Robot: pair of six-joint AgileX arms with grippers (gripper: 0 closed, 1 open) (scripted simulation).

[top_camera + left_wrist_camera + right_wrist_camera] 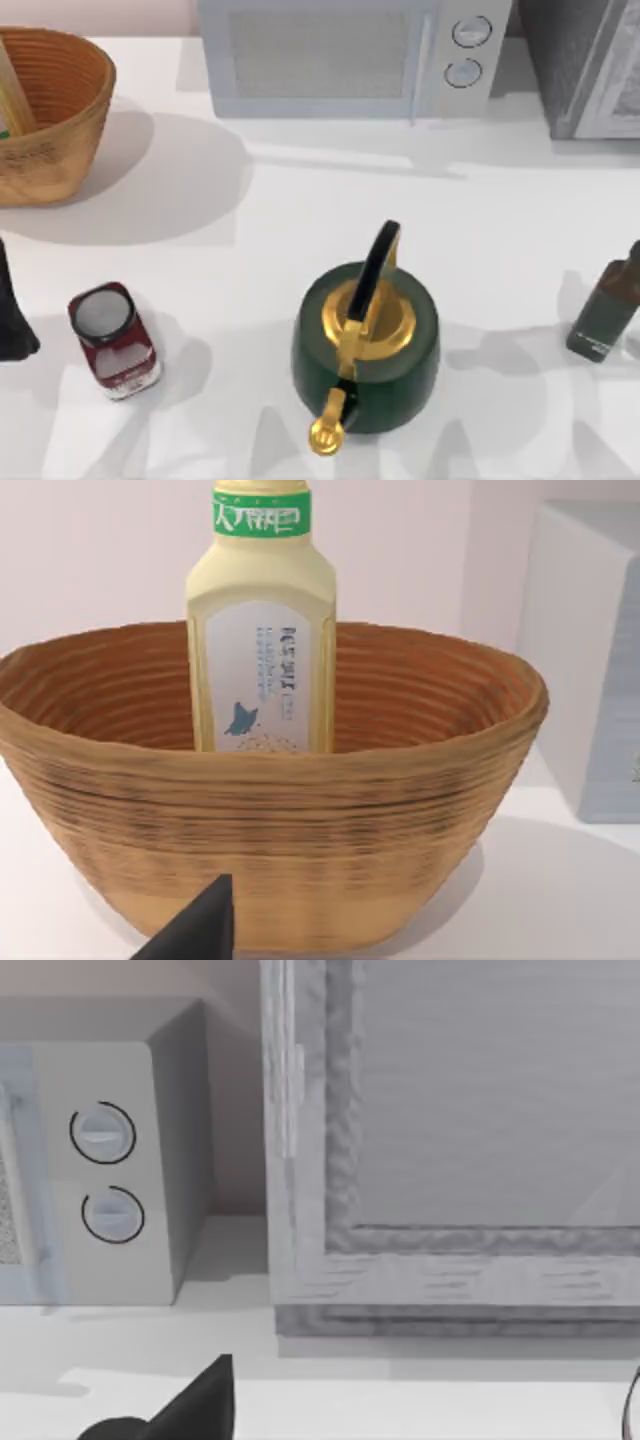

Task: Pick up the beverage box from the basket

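We see white desk [300,220] | on it: basket [60,120] far-left, microwave [350,55] back, red can [112,340], green kettle [365,345] centre, dark bottle [605,315] right

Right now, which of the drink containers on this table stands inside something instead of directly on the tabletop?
The yellow-tan beverage box with the green band: it stands upright inside the orange-brown woven basket. The dark red can and dark green bottle stand on the table.

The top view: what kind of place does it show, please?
Probably a kitchen counter, rendered in simulation: a microwave stands at the back, a green kettle sits on the white table, and a wicker basket holds a beverage box.
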